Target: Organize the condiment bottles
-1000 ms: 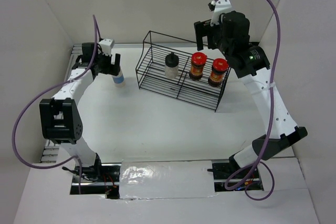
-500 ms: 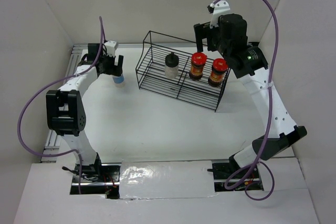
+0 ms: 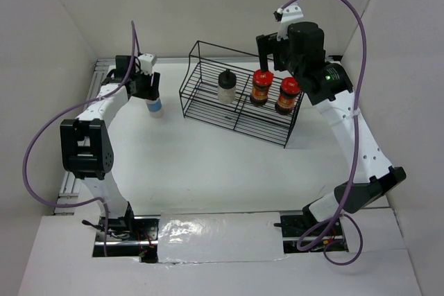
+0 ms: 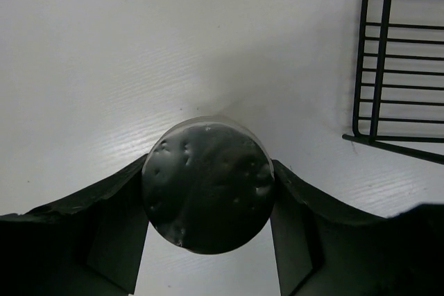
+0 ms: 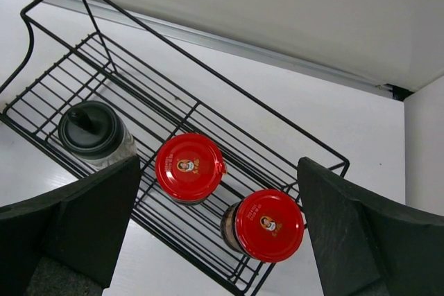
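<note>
Top external view: my left gripper [image 3: 151, 91] sits in the upper left of the frame, pinching the white jar [image 3: 157, 106] by its top; the blue label shows below the fingers. I cannot tell whether its base touches the table [image 3: 208, 164]. The jar is just to the left of the wire rack [image 3: 205, 105], apart from it. In the rack's left section stands the black-capped jar [image 3: 227, 86]. In its right section the two red-lidded jars [image 3: 261, 86] stand upright side by side. My right gripper [image 3: 268, 48] hangs above the rack's far edge, near the red lids.

Left wrist view: the white jar's grey lid [image 4: 207, 184] fills the lower centre, with the dark fingers [image 4: 111, 240] pressed against it on both sides. A corner of the wire rack [image 4: 378, 60] shows at the upper right.

Right wrist view: I look obliquely down on the rack [image 5: 139, 25]. The black-capped jar [image 5: 91, 129] is at the left, and the red-lidded jars [image 5: 189, 166] are at centre and lower right. The right fingers [image 5: 76, 220] are spread wide at both lower corners, gripping nothing.
</note>
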You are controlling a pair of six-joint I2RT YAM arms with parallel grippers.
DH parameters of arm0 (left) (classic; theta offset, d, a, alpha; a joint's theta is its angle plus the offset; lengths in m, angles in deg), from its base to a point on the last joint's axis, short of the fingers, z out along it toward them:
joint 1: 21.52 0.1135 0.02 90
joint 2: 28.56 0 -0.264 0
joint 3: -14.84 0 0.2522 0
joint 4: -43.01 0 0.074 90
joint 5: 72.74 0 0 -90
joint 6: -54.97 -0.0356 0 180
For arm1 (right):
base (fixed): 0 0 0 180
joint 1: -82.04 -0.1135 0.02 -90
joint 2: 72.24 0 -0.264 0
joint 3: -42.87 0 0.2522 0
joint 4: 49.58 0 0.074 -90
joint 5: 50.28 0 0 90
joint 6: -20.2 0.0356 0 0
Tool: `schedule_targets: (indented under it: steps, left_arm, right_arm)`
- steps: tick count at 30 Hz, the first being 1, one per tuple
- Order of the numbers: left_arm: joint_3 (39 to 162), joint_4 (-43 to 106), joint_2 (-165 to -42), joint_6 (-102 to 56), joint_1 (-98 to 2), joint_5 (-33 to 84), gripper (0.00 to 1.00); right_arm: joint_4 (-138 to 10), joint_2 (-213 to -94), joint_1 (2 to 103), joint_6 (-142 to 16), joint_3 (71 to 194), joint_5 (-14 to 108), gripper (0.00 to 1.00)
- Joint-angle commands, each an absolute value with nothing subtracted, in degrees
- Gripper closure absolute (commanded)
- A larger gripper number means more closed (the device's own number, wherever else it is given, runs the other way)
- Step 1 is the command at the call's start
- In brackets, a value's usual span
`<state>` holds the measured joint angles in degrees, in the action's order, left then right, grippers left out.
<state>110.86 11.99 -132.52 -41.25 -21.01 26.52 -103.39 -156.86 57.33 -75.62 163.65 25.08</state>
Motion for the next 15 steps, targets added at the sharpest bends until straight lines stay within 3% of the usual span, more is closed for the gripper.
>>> schedule_targets:
  steps: [1, 8, 15]
  left_arm:
    - [116.66, 8.87, -129.81, -42.5, -21.08, 27.02, 1.0]
    - [133.08, -5.36, -126.4, -49.18, -21.08, 36.57, 1.0]
    - [137.59, -6.17, -120.5, -50.41, -24.07, 41.87, 1.0]
  right_arm:
    - [-103.07, -153.28, 57.87, -75.33, 162.37, 23.99, 0.0]
    - [-103.15, -150.55, 60.33, -74.19, 158.94, 25.56, 0.0]
    - [-102.98, -147.74, 62.52, -73.31, 154.28, 28.2, 0.0]
